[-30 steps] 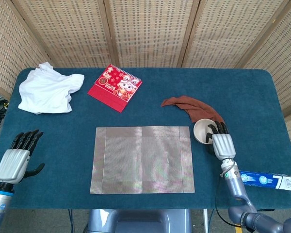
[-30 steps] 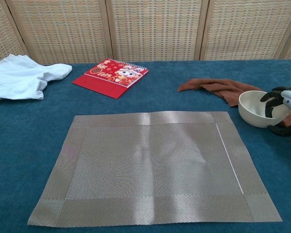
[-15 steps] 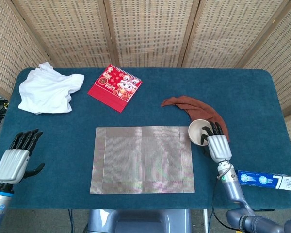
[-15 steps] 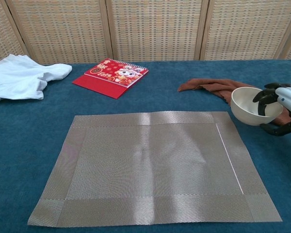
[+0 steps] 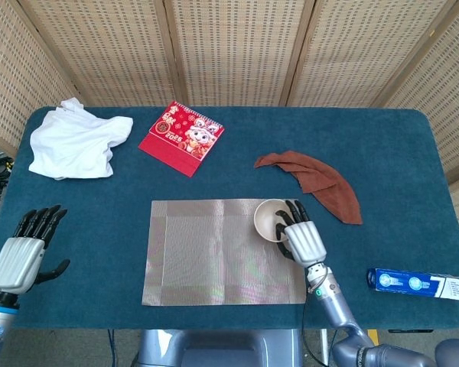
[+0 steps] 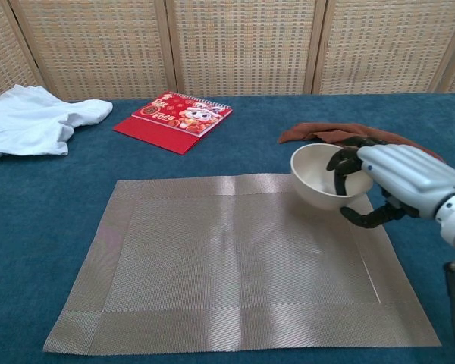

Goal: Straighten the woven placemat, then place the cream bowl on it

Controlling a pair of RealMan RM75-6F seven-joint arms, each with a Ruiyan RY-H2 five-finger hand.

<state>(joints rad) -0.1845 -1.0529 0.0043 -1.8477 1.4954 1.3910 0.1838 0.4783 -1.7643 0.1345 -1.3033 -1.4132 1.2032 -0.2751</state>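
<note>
- The right hand (image 5: pixel 301 237) grips the cream bowl (image 5: pixel 272 219) by its rim, fingers (image 6: pixel 343 163) hooked inside, holding it above the woven placemat's (image 5: pixel 214 252) far right corner.
- The left hand (image 5: pixel 23 254) hovers left of the placemat, fingers apart and holding nothing.
- A brown cloth (image 5: pixel 315 180) lies beyond the placemat's right edge.

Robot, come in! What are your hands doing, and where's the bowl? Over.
Right hand holds cream bowl above woven placemat, far right corner. Left hand open, idle. Nothing in the way.

Right hand (image 5: pixel 301 235) gripped the cream bowl (image 5: pixel 269 219) by its rim; left hand (image 5: pixel 19 256) hovered open-fingered near the table's (image 5: pixel 413 153) front-left corner.
</note>
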